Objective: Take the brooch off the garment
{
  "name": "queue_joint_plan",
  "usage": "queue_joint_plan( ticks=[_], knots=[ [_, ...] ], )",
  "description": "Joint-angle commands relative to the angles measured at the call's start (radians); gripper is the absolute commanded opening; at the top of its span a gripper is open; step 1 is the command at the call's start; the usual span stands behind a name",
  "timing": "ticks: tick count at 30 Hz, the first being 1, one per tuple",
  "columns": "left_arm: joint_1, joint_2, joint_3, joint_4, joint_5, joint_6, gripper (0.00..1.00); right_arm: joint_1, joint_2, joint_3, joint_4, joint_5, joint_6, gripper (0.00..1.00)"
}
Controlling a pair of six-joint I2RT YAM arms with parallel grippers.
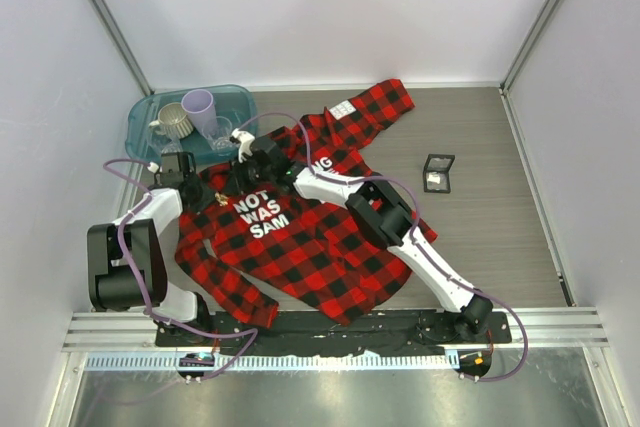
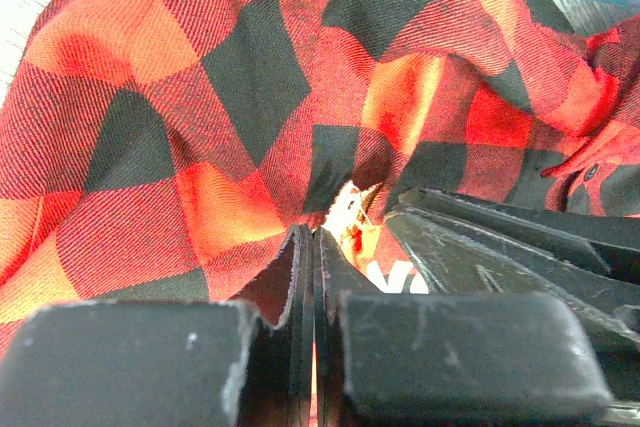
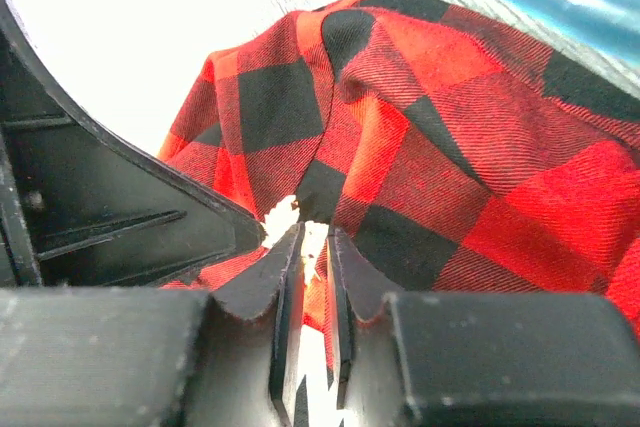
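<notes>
The red-and-black plaid garment (image 1: 300, 247) lies spread on the table, white lettering up. The tiny gold brooch (image 1: 222, 200) sits left of the letters, near the collar. My left gripper (image 1: 207, 191) is shut on a raised fold of the garment (image 2: 200, 127), with the brooch (image 2: 350, 212) just right of its tips (image 2: 308, 237). My right gripper (image 1: 236, 179) reaches in from the right. In the right wrist view (image 3: 315, 242) its jaws stand a narrow gap apart, astride the brooch (image 3: 318, 239), and the cloth (image 3: 450, 127) tents up behind them.
A blue tub (image 1: 236, 97) holding a purple cup (image 1: 198, 107) and mugs stands at the back left, just beyond both grippers. A small black square box (image 1: 438, 172) lies on the table to the right. The shirt's white label (image 1: 343, 109) is on the far sleeve.
</notes>
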Motion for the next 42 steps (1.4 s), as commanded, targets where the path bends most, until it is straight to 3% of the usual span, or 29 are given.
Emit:
queue_joint_plan(
  ticks=[1, 19, 33, 42],
  knots=[
    [-0.002, -0.019, 0.003, 0.018, -0.021, 0.022, 0.0, -0.005, -0.002, 0.009, 0.075, -0.057, 0.038, 0.2],
    [-0.003, -0.023, 0.002, 0.014, -0.025, 0.023, 0.0, 0.014, 0.042, 0.069, 0.008, -0.048, 0.002, 0.13],
    [-0.002, -0.017, 0.014, 0.007, -0.025, 0.022, 0.0, 0.02, 0.039, 0.058, 0.005, -0.057, -0.014, 0.14],
    [-0.003, -0.01, 0.031, 0.003, -0.013, 0.019, 0.0, 0.038, 0.05, 0.078, -0.032, -0.034, -0.054, 0.07]
  ],
)
